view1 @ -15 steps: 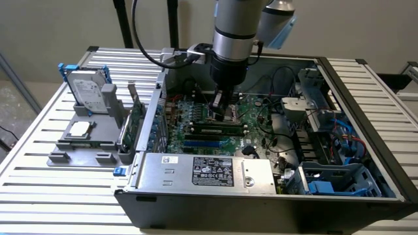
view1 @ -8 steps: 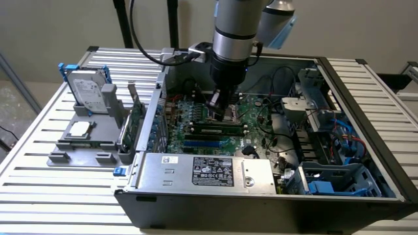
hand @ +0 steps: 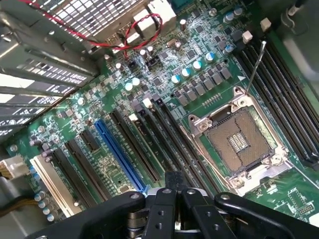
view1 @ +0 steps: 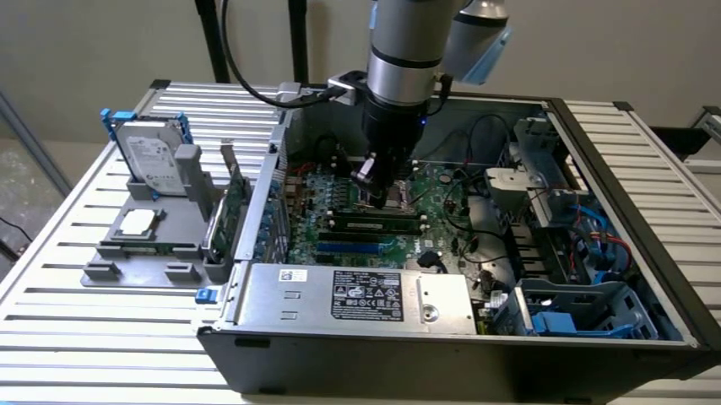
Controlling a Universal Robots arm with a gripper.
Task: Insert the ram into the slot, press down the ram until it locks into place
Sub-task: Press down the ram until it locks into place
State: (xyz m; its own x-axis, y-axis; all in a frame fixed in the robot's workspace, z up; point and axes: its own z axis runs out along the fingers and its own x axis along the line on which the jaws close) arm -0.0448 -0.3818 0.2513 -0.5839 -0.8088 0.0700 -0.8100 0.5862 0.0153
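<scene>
The ram (view1: 372, 223), a long thin green stick with dark chips, stands on edge in a slot on the motherboard (view1: 434, 181) inside the open computer case. My gripper (view1: 379, 187) reaches down into the case just behind and above the ram's middle. Whether it touches the ram I cannot tell. In the wrist view the gripper (hand: 174, 183) is shut, with nothing visible between its black fingers (hand: 159, 209). It hangs over the dark memory slots (hand: 164, 142) beside the bare CPU socket (hand: 244, 144). The slots have pale latches (hand: 147, 102) at their far ends.
A silver power supply (view1: 355, 295) fills the case's front. A blue slot (hand: 119, 154) lies beside the dark ones. Cables and a blue drive cage (view1: 575, 316) crowd the exterior view's right. Outside, on the left, a grey fixture (view1: 147, 249) holds a hard drive (view1: 152, 156) and an upright green card (view1: 231, 207).
</scene>
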